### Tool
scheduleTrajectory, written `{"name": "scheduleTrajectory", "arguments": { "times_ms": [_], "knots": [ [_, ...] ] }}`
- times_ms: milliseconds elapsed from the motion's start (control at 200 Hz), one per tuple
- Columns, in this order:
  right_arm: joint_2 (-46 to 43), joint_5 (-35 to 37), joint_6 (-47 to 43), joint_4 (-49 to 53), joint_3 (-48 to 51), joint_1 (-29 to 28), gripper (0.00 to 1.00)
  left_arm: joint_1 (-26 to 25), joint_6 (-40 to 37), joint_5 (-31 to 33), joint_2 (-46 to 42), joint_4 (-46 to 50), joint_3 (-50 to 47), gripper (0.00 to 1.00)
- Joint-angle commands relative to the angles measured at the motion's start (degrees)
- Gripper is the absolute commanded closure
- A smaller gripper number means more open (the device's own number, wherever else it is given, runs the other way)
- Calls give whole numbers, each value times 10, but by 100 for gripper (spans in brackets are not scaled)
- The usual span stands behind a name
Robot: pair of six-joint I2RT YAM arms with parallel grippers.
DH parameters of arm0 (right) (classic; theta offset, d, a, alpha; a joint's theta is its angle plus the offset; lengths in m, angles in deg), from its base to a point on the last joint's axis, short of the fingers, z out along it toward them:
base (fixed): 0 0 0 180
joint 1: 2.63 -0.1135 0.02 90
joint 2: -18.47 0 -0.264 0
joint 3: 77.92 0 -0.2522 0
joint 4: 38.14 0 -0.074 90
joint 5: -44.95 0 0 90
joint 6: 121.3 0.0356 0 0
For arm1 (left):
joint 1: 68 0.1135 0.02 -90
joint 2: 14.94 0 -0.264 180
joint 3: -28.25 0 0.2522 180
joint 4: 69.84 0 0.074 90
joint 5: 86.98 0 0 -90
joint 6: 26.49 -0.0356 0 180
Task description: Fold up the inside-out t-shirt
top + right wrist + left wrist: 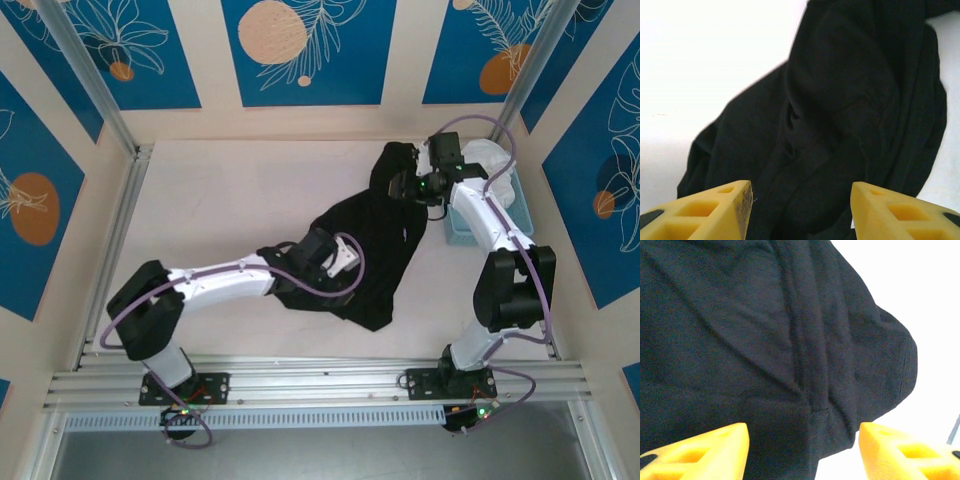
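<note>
Top view: the inside-out t-shirt (385,250) is a crumpled black cloth heap right of centre on the white matte tabletop (230,200). It is an irregular shape, wide at its lower end and narrowing to a bunched strip toward the upper right. The left hand (345,265) comes in from lower left on a white-and-black arm and sits over the shirt's lower left part. The right hand (402,185) is over the narrow upper end. Finger gaps are too small to read from this view. A light blue plastic basket (462,228) is at the right edge just beside the shirt, with a white cloth garment (495,160) bunched in it.

Left wrist view: the left hand (802,450) is open, its yellow blocky fingers (715,452) with moulded hollows set wide apart at the bottom of the frame. Soft black t-shirt (740,340) knit beyond them, a long raised fold down the middle and a rounded stitched hem at right. Bare tabletop (920,290) upper right.

Right wrist view: the right hand (800,210) is open too, with the same yellow fingers (720,212) spread at the bottom. The t-shirt (850,100) lies in deep soft wrinkles from centre to right, gripped by nothing. Tabletop (700,50) upper left.
</note>
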Motion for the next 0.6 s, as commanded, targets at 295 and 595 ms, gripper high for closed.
{"name": "scheduleTrajectory", "arguments": {
  "times_ms": [295, 595],
  "knots": [
    [-33, -45, 14, -14, 39, 7, 45, 17, -25, 63, 30, 8, 64, 100],
    [-112, -49, 21, -6, 101, -1, 45, 183, 37, 44, -173, -37, 60, 100]
  ]
}}
